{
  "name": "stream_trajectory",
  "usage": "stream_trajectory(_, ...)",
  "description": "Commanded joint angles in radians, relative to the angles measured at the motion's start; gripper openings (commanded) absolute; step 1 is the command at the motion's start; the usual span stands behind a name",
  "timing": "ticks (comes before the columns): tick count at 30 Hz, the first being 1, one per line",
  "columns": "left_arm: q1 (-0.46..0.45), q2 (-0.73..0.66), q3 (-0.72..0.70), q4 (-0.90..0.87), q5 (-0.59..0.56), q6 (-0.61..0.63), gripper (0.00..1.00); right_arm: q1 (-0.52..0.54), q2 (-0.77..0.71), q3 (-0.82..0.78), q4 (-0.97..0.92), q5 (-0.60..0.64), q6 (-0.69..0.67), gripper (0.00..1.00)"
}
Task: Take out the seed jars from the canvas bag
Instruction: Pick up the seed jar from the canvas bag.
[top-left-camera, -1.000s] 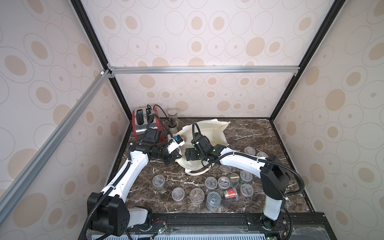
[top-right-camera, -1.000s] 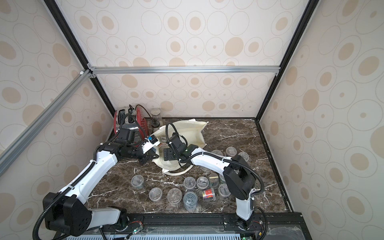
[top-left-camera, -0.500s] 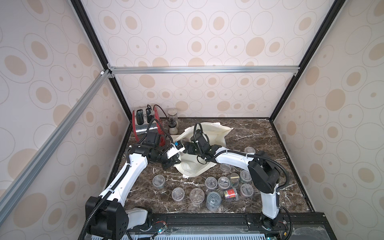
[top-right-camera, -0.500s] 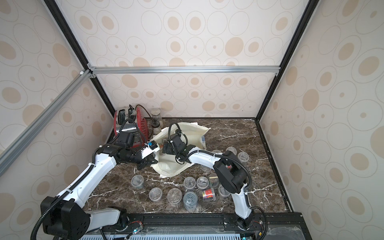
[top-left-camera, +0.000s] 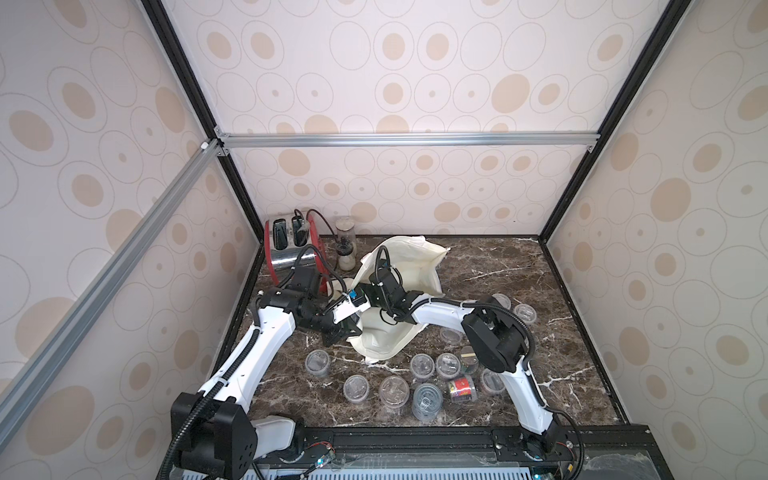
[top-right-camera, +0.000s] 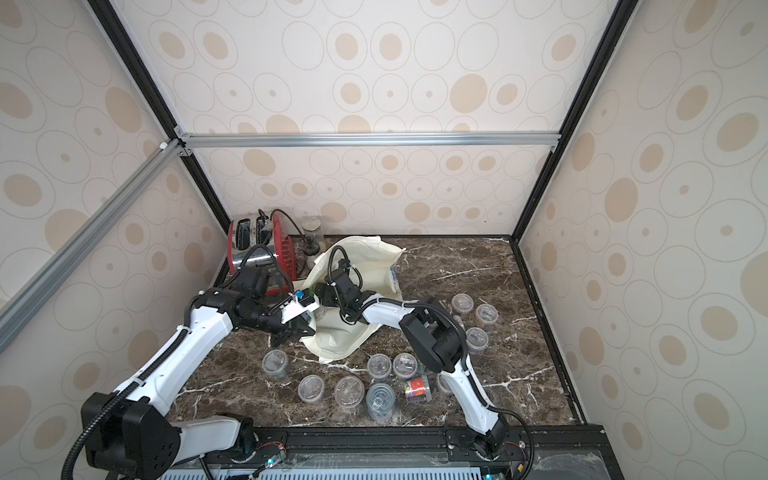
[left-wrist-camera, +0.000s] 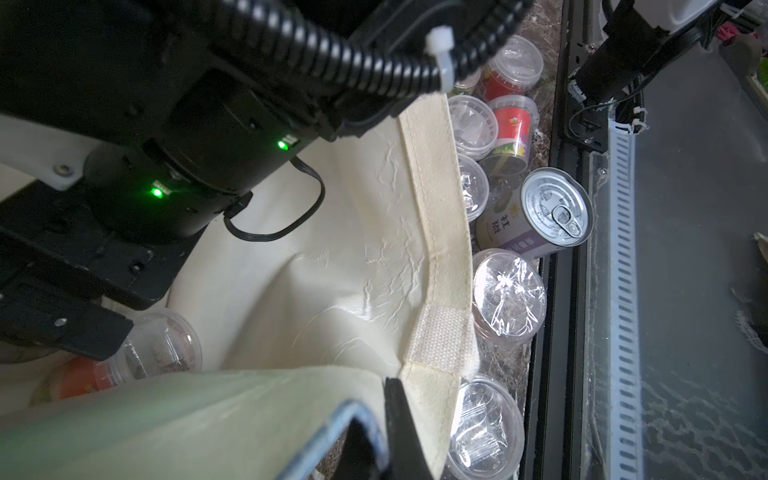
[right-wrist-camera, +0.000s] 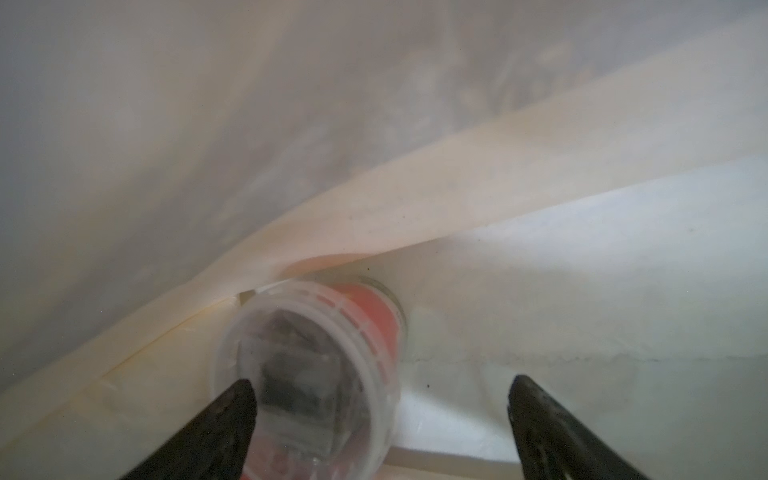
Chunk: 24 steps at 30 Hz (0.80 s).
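The bench (top-left-camera: 503, 266) is bare at right of centre in both top views but crowded at lower centre. The canvas bag (top-left-camera: 415, 266) lies slumped at centre-left. Its mouth is open only because your left jaws are clamped tight on the rim hem. If that cloth slips, I expect the mouth to drop onto your right arm (top-left-camera: 440, 311), which reaches inside.

The seed jars (top-left-camera: 392, 390) already out stand just below the bag's lower edge. Tug the bag and that edge may sweep the nearest ones over.

Inside, in the right wrist view, your right jaws stand wide apart and hold nothing. A cream fabric band (right-wrist-camera: 457, 195) crosses from lower left to upper right and drapes over the far end of a red-labelled jar (right-wrist-camera: 316, 374). Pinch the band too and the bag likely lifts with the jar.

That jar lies on its side at lower centre with its lid toward the camera. It sits hard by the lower-left tip and well clear of the other. Close from here and the near tip probably shoves the round wall first, rolling it deeper.
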Motion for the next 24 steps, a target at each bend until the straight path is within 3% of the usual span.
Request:
stream_trajectory(1,-0.003,-0.015,0.027,-0.050,0.025,0.045,0.00,-0.007,0.036,0.009,0.087,-0.094,-0.031,0.96)
stream_trajectory(4,-0.003,-0.019,0.032,-0.051,0.020,0.044,0.00,-0.010,0.060,-0.003,0.173,-0.179,-0.014,0.91)
stream_trajectory(8,-0.003,-0.022,0.033,-0.062,0.035,0.045,0.00,-0.009,0.045,0.012,0.022,-0.055,-0.006,0.85)
stream_trajectory(11,-0.003,-0.021,0.036,-0.067,0.010,0.044,0.00,-0.019,-0.005,-0.070,0.024,0.031,-0.011,0.83)
stream_trajectory(19,-0.003,-0.030,0.027,-0.068,0.009,0.044,0.00,-0.077,-0.133,-0.227,0.026,0.060,-0.053,0.83)
stream_trajectory(24,-0.003,-0.029,0.023,-0.070,0.016,0.058,0.00,-0.084,-0.185,-0.243,-0.021,0.085,-0.093,0.84)
